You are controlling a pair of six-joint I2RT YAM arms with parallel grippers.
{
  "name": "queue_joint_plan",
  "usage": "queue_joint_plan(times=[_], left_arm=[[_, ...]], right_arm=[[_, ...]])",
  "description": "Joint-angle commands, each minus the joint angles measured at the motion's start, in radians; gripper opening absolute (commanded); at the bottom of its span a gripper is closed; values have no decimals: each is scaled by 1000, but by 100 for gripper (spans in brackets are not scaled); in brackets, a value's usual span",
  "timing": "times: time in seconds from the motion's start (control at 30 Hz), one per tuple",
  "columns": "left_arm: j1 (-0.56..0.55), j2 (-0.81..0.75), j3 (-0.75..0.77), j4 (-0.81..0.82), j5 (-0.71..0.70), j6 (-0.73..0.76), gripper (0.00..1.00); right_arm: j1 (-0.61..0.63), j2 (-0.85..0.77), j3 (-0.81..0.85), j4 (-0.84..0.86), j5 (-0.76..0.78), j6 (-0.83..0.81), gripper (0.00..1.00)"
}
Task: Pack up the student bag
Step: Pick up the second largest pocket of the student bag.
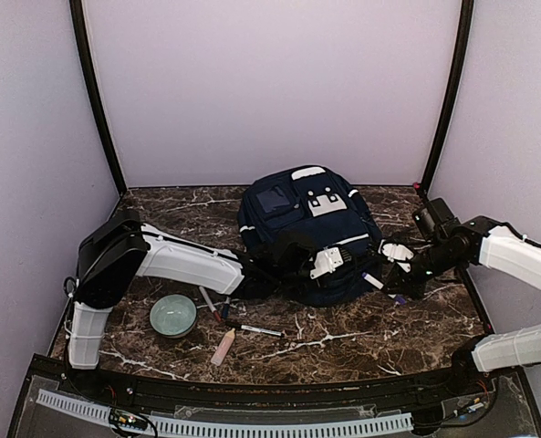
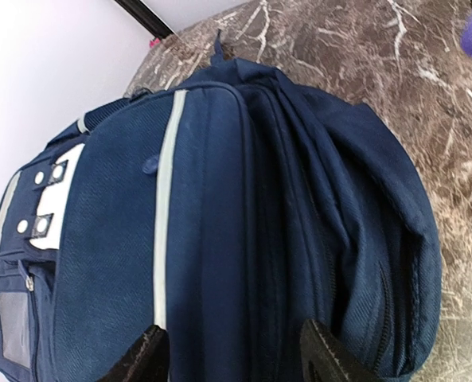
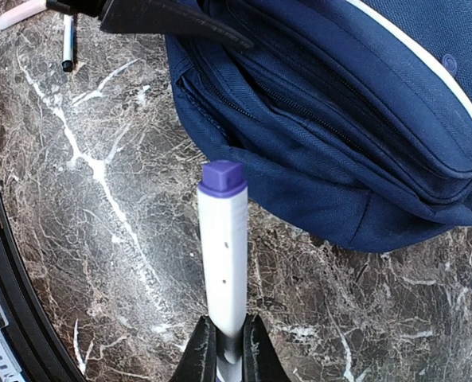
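As the right tool (image 3: 224,350) stands: narrow, pinching a purple-capped marker (image 3: 222,255) at lower centre.
Left tool (image 2: 232,362): spread wide, straddling bag fabric at the bottom edge.
Student bag (image 1: 302,228): centre of the bench (image 1: 361,338), soft and floppy, probably light; grip a zip lip; mouth possibly shut.
Bowl (image 1: 172,315): lower left, apparently empty.

I'm looking into a lab test cell: plain lilac walls (image 1: 270,82) boxed by black frame posts (image 1: 95,100), a dark marble-patterned worktop (image 1: 343,351), and a white cable track (image 1: 252,425) along its near edge.
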Motion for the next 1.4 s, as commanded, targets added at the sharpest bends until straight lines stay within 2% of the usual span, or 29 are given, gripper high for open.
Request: queue_joint_plan(times=[0.0,0.13,0.47,0.67,0.73,1.0,1.1,1.17,1.3,1.37], left_arm=[[14,-32,33,32,-12,8,58],[22,15,78,-22,-22,7,58],[22,54,95,-16,-95,69,56],[20,47,110,-92,11,74,61],[20,54,109,-75,-12,78,61],[25,64,115,16,-173,116,35],[30,63,130,9,-188,125,18],[31,52,136,0,-188,135,10],[32,-24,122,-4,-162,114,1],[40,-74,122,-31,-132,84,0]], right_arm=[[-5,-15,-18,30,-1,7,2],[-5,-19,-19,30,1,7,3],[-5,-20,-22,32,4,7,4],[-5,-16,-17,35,3,10,4],[-5,-14,-15,35,2,11,4],[-5,-5,-6,37,-2,17,4],[-5,-4,1,35,-3,19,4],[-5,-2,7,34,-2,22,4],[-6,2,30,37,18,28,4],[-5,5,42,37,27,25,4]])
